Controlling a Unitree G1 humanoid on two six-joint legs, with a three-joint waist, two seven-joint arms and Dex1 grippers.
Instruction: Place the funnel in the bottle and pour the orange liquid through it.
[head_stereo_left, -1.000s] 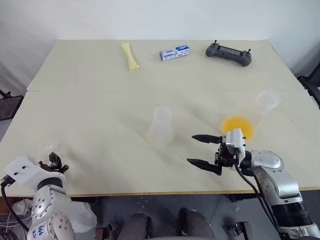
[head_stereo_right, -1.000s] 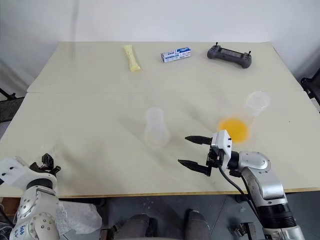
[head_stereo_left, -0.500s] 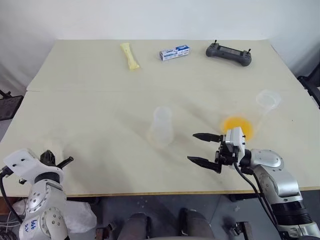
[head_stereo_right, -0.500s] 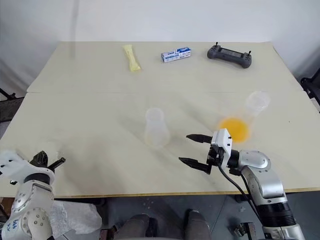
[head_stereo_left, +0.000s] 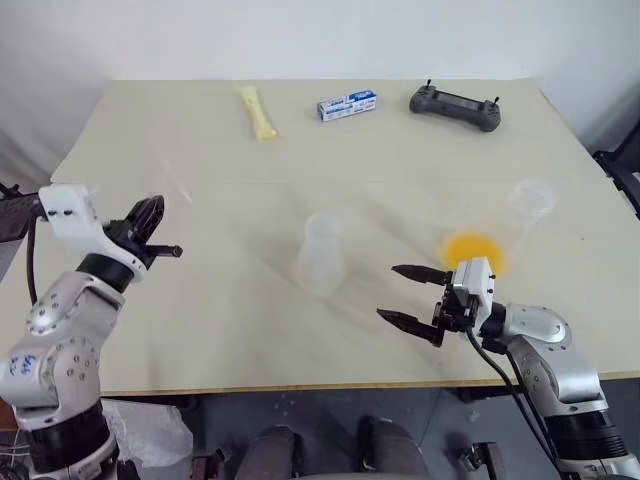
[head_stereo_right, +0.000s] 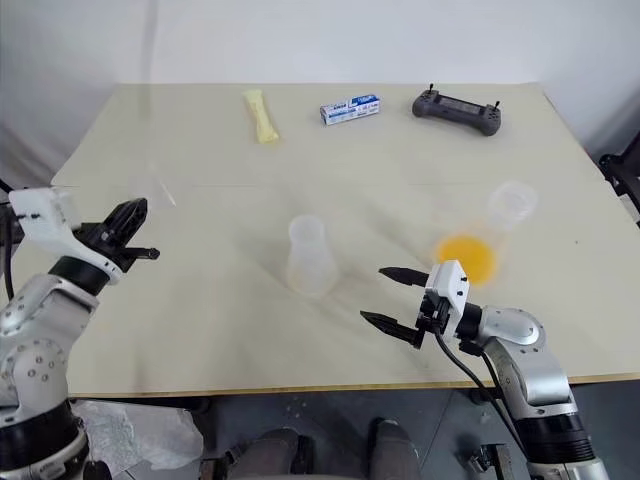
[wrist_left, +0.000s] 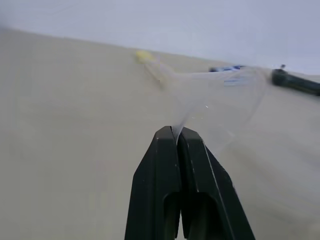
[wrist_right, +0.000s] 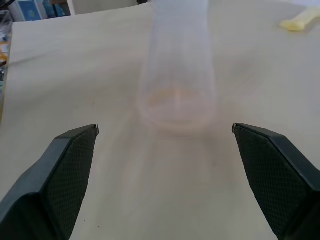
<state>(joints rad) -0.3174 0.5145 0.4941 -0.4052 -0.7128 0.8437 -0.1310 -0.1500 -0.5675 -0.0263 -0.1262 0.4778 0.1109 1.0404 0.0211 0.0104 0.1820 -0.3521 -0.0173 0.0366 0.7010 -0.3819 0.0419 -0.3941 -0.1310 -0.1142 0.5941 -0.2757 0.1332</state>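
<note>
The funnel (wrist_left: 215, 102) is pinched by its rim in the left gripper (head_stereo_left: 160, 230), raised above the table (head_stereo_left: 200, 300) near its nine o'clock edge; its stem runs away from the fingers toward the far side, long axis roughly level. The bottle (head_stereo_left: 320, 255) stands upright at the table's centre, neck up. At about four o'clock from it, the right gripper (head_stereo_left: 410, 295) hangs spread wide, touching nothing and facing the bottle. The orange liquid (head_stereo_left: 473, 250) sits in an upright cup (head_stereo_left: 528, 205) at three o'clock.
</note>
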